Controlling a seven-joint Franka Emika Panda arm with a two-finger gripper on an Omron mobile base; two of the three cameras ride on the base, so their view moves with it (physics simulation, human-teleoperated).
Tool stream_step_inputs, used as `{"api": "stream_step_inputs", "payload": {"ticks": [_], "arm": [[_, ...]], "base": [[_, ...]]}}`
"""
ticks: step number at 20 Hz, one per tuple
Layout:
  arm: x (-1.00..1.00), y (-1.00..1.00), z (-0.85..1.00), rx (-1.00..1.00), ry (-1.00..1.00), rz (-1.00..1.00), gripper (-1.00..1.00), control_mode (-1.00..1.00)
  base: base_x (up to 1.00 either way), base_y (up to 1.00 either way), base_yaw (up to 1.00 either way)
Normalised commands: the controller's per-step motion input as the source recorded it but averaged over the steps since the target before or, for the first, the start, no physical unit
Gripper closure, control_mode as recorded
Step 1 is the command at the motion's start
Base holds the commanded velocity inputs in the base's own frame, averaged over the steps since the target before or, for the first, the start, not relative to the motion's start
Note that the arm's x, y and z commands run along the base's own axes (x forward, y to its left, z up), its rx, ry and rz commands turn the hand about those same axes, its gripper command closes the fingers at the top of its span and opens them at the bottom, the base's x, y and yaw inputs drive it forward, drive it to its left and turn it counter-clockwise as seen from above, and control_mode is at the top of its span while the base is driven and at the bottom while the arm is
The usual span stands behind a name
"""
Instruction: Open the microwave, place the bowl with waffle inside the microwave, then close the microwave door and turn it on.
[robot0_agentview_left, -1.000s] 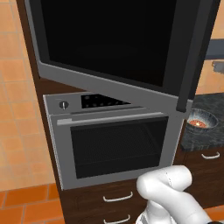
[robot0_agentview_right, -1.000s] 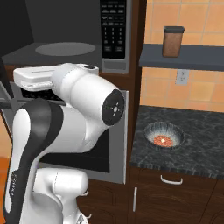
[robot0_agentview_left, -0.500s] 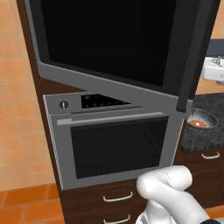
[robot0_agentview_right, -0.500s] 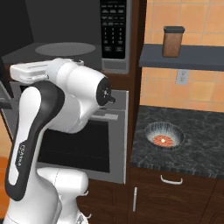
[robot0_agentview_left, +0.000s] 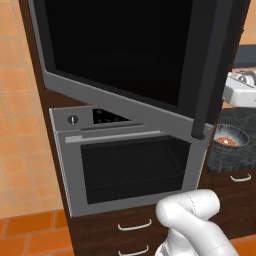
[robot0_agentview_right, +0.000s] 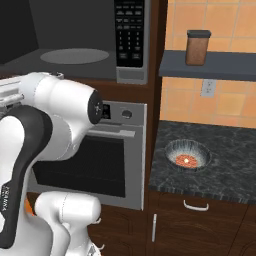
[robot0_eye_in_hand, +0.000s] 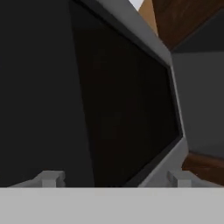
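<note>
Microwave (robot0_agentview_right: 80, 45), a boxy steel appliance, stands open above the oven (robot0_agentview_left: 127, 165), its smooth black glass door (robot0_agentview_left: 125, 55) swung wide and a round pale plate (robot0_agentview_right: 75, 56) inside. Right of the oven, on speckled dark counter (robot0_agentview_right: 230, 165), sits the round grey bowl (robot0_agentview_right: 187, 155) holding orange-white waffle. Gripper (robot0_eye_in_hand: 116, 178) fingers stand wide apart, facing the door.

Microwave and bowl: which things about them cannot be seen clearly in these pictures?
- Left base view: the microwave door stands open and hides the cavity and keypad.
- Right base view: the white arm covers the cavity's lower left; the keypad labels are too small to read.
- The food in the bowl with waffle is too small to identify.
- Hand view: the door blocks part of what is behind.
</note>
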Motion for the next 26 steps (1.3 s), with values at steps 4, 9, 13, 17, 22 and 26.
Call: {"api": "stream_step_inputs", "payload": {"ticks": [4,9,13,17,22,26], "arm": [[-0.79,0.74,0.0,0.0,0.0,0.27,-1.0,-1.0],[-0.58,0.72,0.04,0.0,0.0,0.25,-1.0,-1.0],[-0.38,0.42,0.02,-0.01,0.0,0.16,-1.0,-1.0],[-0.07,-0.09,0.11,-0.04,0.0,0.01,-1.0,-1.0],[-0.11,-0.91,0.35,0.07,0.01,-0.15,-1.0,-1.0],[-0.21,-1.0,0.44,0.24,0.08,-0.29,-1.0,-1.0]], "base": [[0.0,0.0,0.0],[0.0,0.0,0.0],[0.0,0.0,0.0],[0.0,0.0,0.0],[0.0,0.0,0.0],[0.0,0.0,0.0]]}}
